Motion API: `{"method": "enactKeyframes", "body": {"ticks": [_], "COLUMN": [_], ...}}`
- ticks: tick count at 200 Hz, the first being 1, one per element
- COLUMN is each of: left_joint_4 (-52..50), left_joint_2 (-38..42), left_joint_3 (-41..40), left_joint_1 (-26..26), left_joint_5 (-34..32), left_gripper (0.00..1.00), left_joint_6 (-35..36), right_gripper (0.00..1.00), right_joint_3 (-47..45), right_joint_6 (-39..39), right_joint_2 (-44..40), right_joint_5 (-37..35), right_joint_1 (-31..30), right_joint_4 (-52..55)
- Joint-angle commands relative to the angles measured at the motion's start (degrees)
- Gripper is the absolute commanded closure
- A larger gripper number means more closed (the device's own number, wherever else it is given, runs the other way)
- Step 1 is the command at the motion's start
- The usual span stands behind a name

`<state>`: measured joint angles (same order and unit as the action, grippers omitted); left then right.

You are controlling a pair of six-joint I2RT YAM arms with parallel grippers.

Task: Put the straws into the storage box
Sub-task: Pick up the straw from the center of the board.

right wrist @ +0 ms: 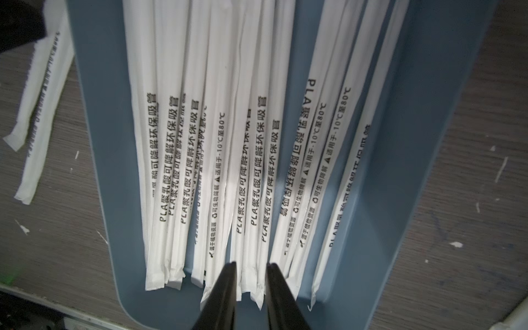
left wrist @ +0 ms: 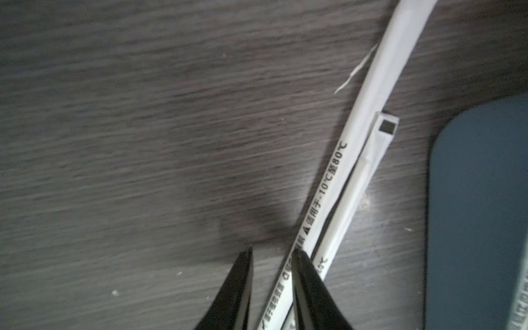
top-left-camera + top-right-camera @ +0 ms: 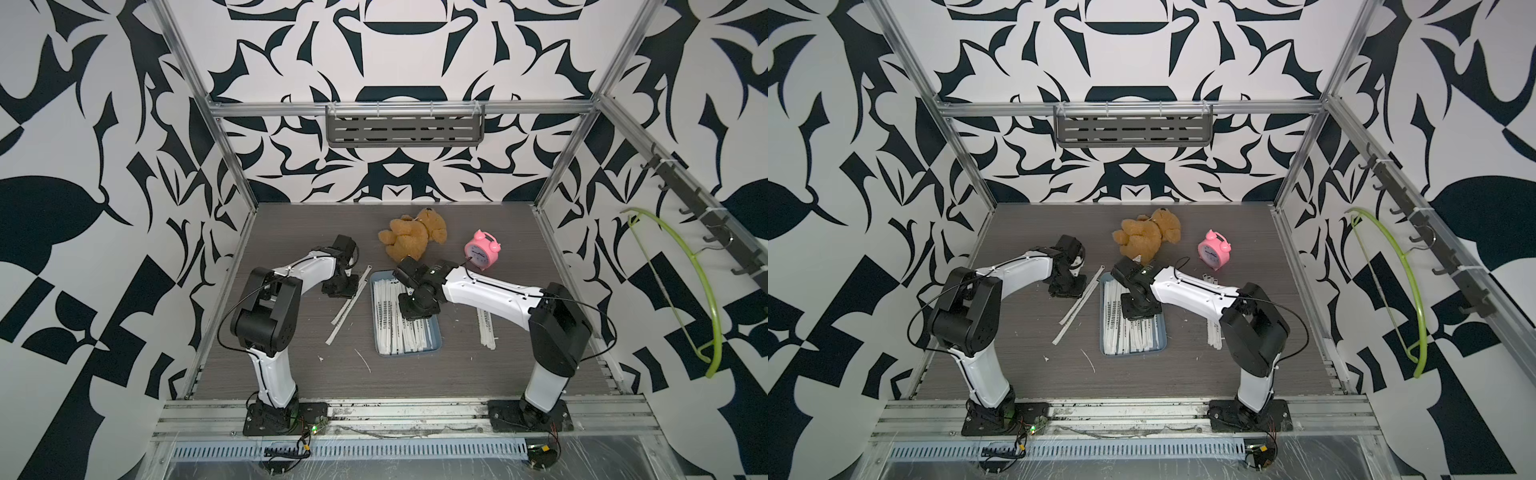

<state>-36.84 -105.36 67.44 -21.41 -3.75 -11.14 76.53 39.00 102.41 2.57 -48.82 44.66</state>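
The blue-grey storage box [image 3: 438, 340] [image 3: 1163, 338] lies mid-table with several white paper-wrapped straws [image 1: 251, 143] lengthwise in it. My right gripper [image 3: 415, 309] [image 1: 251, 264] hangs low over those straws, open by a narrow gap and holding nothing. Two more straws [image 3: 345, 311] [image 2: 367, 114] lie slanted on the table left of the box [image 2: 480, 214]. My left gripper [image 3: 340, 286] [image 2: 273, 250] is down at their far end, its jaws apart astride the longer one. A few straws [image 3: 486, 328] rest on the table right of the box, partly under the right arm.
A brown teddy bear [image 3: 413, 237] and a pink alarm clock [image 3: 482, 251] sit behind the box. Small white scraps [image 3: 361, 359] lie near the front. A grey slotted shelf [image 3: 405, 129] hangs on the back wall, a green hanger [image 3: 685, 291] on the right wall.
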Motion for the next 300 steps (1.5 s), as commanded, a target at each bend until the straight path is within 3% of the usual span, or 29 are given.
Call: {"method": "enactKeyframes", "body": {"ticks": [1, 55, 96, 166, 222, 282, 300], "left_joint_4": [-5.43, -5.1, -2.64, -1.46, -4.61, -12.16, -13.79], "left_joint_2": [2.48, 5.23, 2.85, -2.24, -1.51, 2.81, 7.56], "left_joint_3": [-3.02, -0.93, 0.67, 1.16, 1.28, 8.01, 9.9], "left_joint_1": [1.0, 1.63, 1.24, 0.7, 0.66, 0.67, 0.04], "left_joint_5": [-5.24, -0.96, 3.68, 0.78, -4.67, -8.74, -2.61], "left_gripper": [0.71, 0.69, 0.66, 0.69, 0.92, 1.0, 1.0], "left_joint_6": [-1.55, -2.52, -1.44, 0.44, 2.39, 3.28, -1.6], "right_gripper": [0.76, 0.76, 0.76, 0.76, 0.76, 0.76, 0.76], "right_joint_3": [0.56, 1.95, 1.6, 2.91, 2.67, 3.47, 2.09], "right_joint_6": [-0.09, -0.53, -0.29, -0.69, -0.44, -1.15, -1.07], "right_joint_2": [-2.25, -1.68, -2.04, -1.26, -1.77, -2.15, -4.18], "right_joint_5": [-0.13, 0.74, 0.68, 0.67, 0.31, -0.64, -0.94], "right_joint_1": [0.09, 0.13, 0.1, 0.08, 0.12, 0.19, 1.51], "right_joint_4": [-0.01, 0.2, 0.33, 0.98, 0.78, 1.49, 1.45]}}
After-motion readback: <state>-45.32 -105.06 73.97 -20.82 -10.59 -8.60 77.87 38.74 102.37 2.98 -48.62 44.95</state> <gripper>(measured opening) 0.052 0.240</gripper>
